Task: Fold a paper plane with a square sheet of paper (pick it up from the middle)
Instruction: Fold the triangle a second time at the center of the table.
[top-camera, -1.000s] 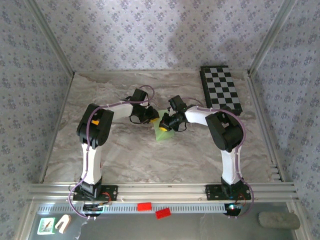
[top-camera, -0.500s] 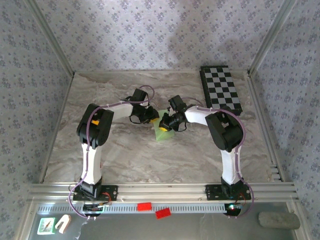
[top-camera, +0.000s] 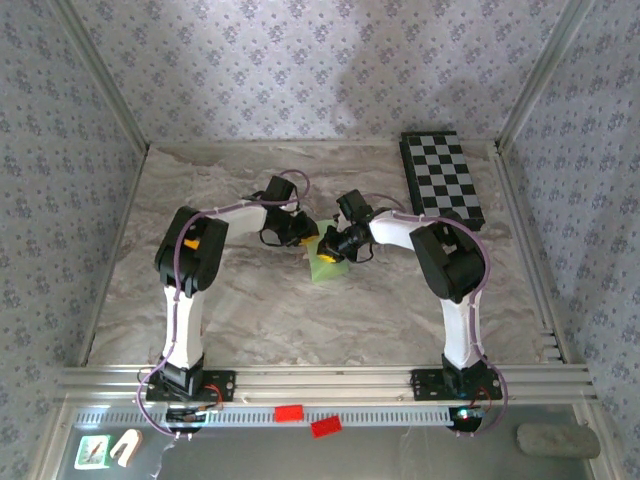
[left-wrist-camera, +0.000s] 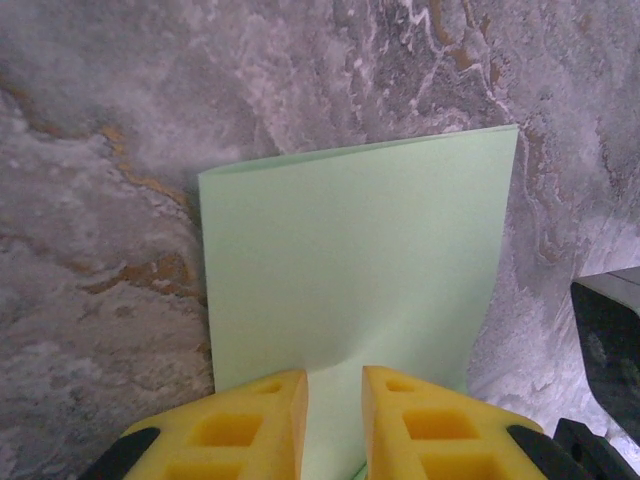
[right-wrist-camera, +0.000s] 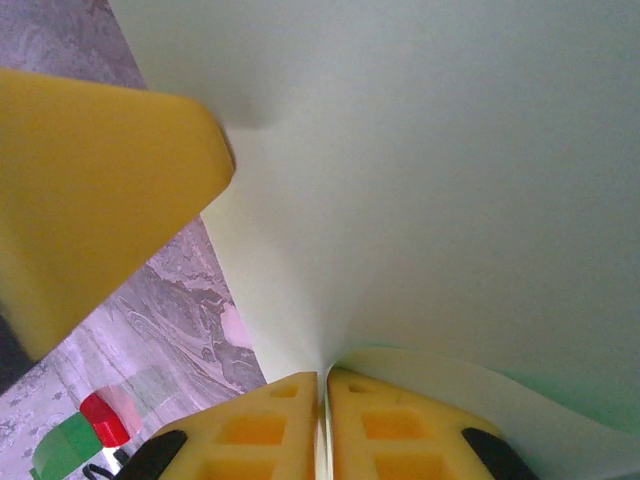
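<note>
square sheet of paper (top-camera: 325, 266): folded, mid-frame over the counter (top-camera: 260, 320).
left tool (left-wrist-camera: 335, 425): nearly closed, just over the sheet.
right tool (right-wrist-camera: 322, 425): fingers almost touching, edge between.
risk: opposed pulls tearing it or skewing the crease.

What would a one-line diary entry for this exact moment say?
left gripper: part open over folded light-green paper | right gripper: closed on the same paper | place: middle of marble table

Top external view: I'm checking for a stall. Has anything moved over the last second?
No visible change. The left tool and the right tool stay at the square sheet of paper mid-table, and both arms keep the same pose.
</note>
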